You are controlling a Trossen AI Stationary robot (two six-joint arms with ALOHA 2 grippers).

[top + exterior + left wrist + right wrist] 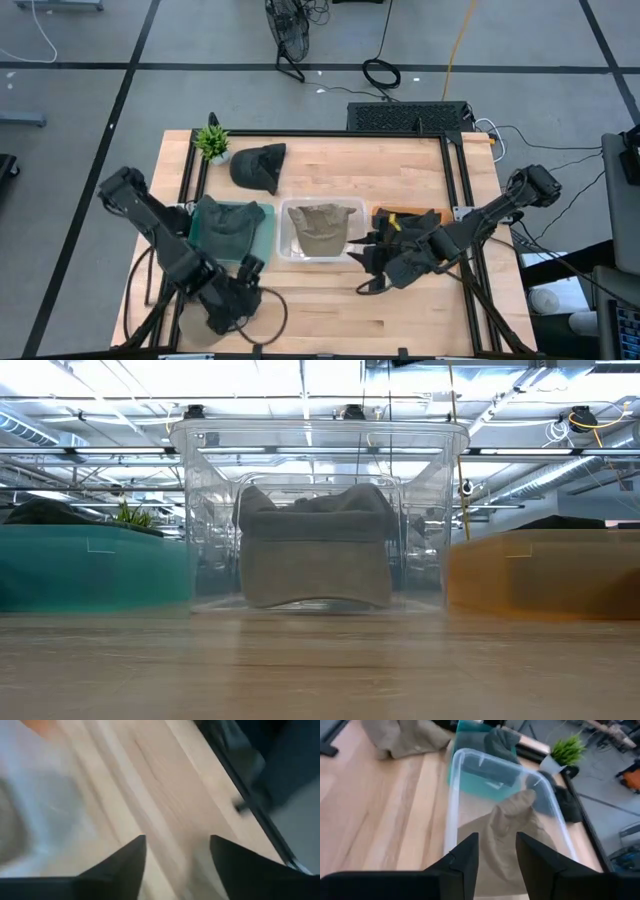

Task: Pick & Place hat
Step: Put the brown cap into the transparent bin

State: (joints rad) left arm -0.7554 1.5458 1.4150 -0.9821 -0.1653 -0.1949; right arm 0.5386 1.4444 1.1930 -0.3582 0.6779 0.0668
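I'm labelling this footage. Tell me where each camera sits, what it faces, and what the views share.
High: above the table, looking down; both arms, left gripper, right gripper.
Low: at tabletop height, facing the clear bin with the tan hat; no arm shows.
Left wrist: looks past two open fingers at bare table.
Right wrist: looks past its parted fingers into the clear bin.
Shared: clear bin and tan hat appear in high, low and right wrist views.
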